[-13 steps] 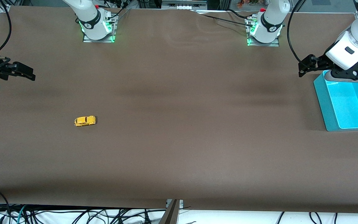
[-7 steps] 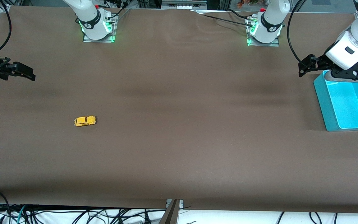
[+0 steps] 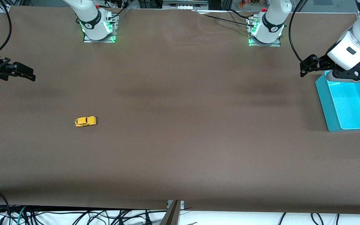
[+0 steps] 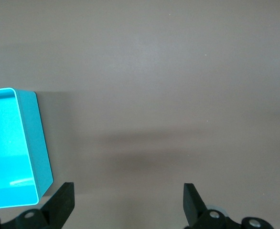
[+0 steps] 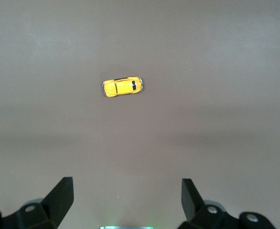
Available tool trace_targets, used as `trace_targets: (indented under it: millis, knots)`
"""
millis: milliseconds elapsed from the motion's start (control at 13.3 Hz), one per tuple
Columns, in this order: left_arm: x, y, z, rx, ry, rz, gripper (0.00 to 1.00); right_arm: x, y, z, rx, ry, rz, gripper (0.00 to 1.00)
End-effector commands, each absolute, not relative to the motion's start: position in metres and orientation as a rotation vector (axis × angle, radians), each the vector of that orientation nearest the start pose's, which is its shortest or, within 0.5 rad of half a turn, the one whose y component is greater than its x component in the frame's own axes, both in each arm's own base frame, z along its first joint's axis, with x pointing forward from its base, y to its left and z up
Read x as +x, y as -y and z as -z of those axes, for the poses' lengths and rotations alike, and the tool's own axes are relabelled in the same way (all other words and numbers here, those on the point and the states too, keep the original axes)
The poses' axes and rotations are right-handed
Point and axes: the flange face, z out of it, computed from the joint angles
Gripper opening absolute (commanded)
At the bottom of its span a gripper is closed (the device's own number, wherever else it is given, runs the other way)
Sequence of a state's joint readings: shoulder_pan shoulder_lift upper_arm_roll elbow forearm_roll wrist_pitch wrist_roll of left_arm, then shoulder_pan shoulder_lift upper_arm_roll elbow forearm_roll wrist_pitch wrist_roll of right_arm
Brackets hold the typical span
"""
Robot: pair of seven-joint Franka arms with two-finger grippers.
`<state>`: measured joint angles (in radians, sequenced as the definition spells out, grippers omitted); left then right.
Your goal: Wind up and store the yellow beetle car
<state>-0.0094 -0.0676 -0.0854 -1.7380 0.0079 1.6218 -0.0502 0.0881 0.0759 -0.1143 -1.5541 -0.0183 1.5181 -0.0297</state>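
Your right gripper [image 3: 23, 74], jaws apart at the frame's left edge, hangs well clear of the tiny yellow beetle car [image 3: 85, 121]; the left gripper [image 3: 308, 67], also apart, is waiting upper right.

Robotics lab, bolted arm bases [image 3: 98, 29], loose cables [image 3: 73, 215]

Bright yellow beetle car [image 3: 85, 121] showing dark windows; turquoise bin [image 3: 348, 104] glowing; plain brown table [image 3: 180, 150] lying underneath.

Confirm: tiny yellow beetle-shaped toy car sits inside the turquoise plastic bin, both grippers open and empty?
Not in the bin. The yellow beetle car sits on the bare brown table toward the right arm's end, per the front view. The turquoise plastic bin holds nothing visible. Left gripper and right gripper are open, empty.
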Motion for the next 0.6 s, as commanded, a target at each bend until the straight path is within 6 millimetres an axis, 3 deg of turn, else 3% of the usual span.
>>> trace_targets:
  millis: [0, 225, 525]
  knots:
    - [0.529, 0.050, -0.590, -3.122, -0.060, -0.085, 1.00, 0.569, 0.018, -0.591, -3.174, -0.015, -0.167, 1.00]
    - [0.529, 0.050, -0.590, -3.122, -0.060, -0.085, 1.00, 0.571, 0.017, -0.586, -3.173, -0.017, -0.178, 1.00]
    - [0.529, 0.050, -0.590, -3.122, -0.060, -0.085, 1.00, 0.582, 0.005, -0.550, -3.165, 0.012, -0.299, 1.00]
